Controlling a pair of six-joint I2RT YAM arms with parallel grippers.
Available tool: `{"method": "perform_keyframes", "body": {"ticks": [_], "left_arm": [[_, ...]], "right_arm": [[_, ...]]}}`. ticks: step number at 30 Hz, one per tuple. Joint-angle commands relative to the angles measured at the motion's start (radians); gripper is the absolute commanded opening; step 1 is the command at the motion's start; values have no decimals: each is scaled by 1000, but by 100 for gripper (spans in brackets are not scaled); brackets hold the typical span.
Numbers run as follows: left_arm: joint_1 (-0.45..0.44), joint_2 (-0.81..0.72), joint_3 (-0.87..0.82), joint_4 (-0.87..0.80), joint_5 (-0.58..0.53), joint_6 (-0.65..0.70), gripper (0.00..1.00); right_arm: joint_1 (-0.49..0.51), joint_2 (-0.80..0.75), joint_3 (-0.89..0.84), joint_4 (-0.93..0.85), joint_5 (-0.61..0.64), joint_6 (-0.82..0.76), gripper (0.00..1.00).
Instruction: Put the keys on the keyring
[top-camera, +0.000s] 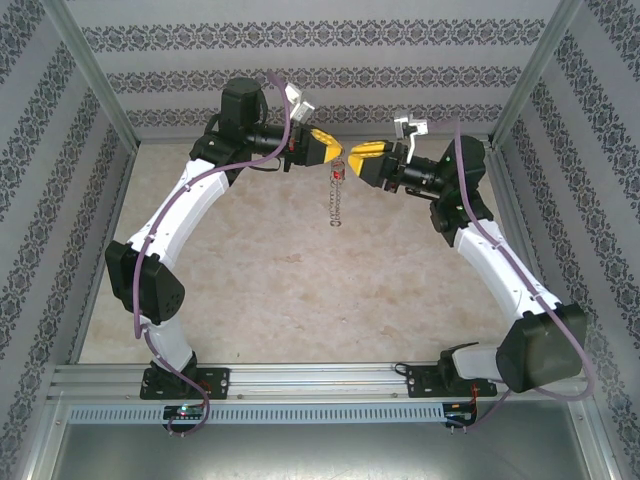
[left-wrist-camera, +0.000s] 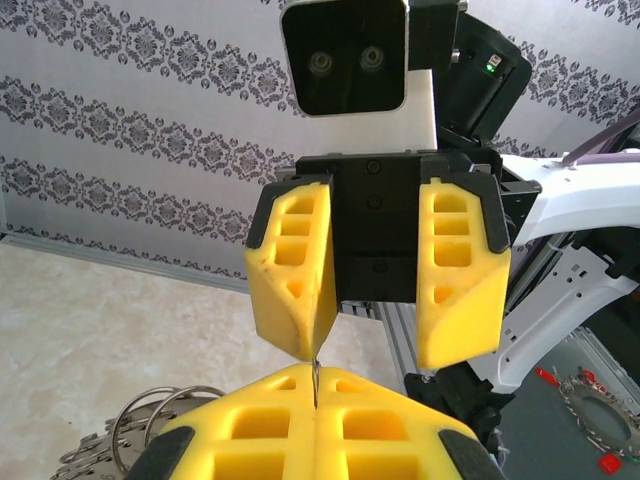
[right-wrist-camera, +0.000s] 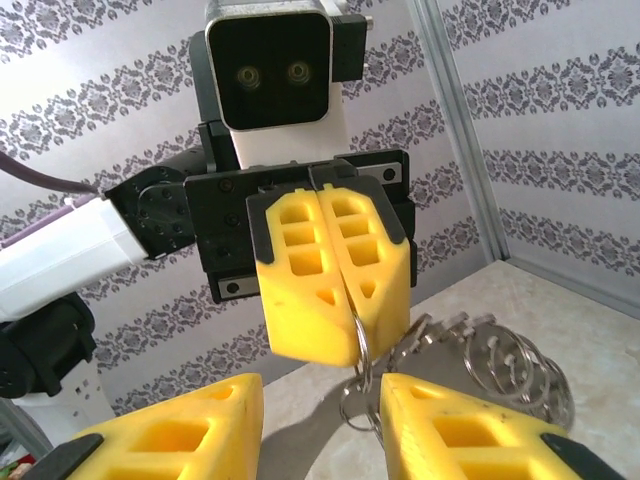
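- Jaws of your left gripper (right-wrist-camera: 348, 335) are pressed together, pinching a thin wire of the keyring (top-camera: 337, 205) right at their tips.
- Your right gripper (left-wrist-camera: 375, 345) faces it tip to tip, with its jaws spread and a clear gap between the yellow fingers (left-wrist-camera: 295, 270). One fingertip sits close against the pinched wire, but you cannot tell whether it touches.
- From the left jaws the keyring hangs straight down as a limp, chain-like strand. In the wrist views its small silvery rings bunch just beside and below those jaws.
- You cannot tell from above whether the strand's lower end reaches the counter (top-camera: 260, 290).
- Look for the key (top-camera: 338, 175) high on the hanging strand, just under the two grippers. Its red head is too small in the overhead view to show how it sits on the loop.
- Both grippers meet over the far middle of the pale marbled counter.
- Your two white arms (top-camera: 190, 200) arch inward from their bases at the near edge.
- Patterned walls (top-camera: 300, 80) stand on the far, left and right sides of the counter.
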Motion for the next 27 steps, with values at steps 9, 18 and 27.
{"method": "perform_keyframes", "body": {"ticks": [9, 18, 27], "left_arm": [[-9, -37, 43, 1, 46, 15, 0], [-11, -36, 46, -6, 44, 20, 0], [-13, -36, 52, -11, 45, 21, 0]], "right_arm": [[-32, -8, -69, -4, -33, -77, 44], [2, 22, -70, 13, -66, -92, 45], [24, 47, -52, 12, -40, -98, 45]]}}
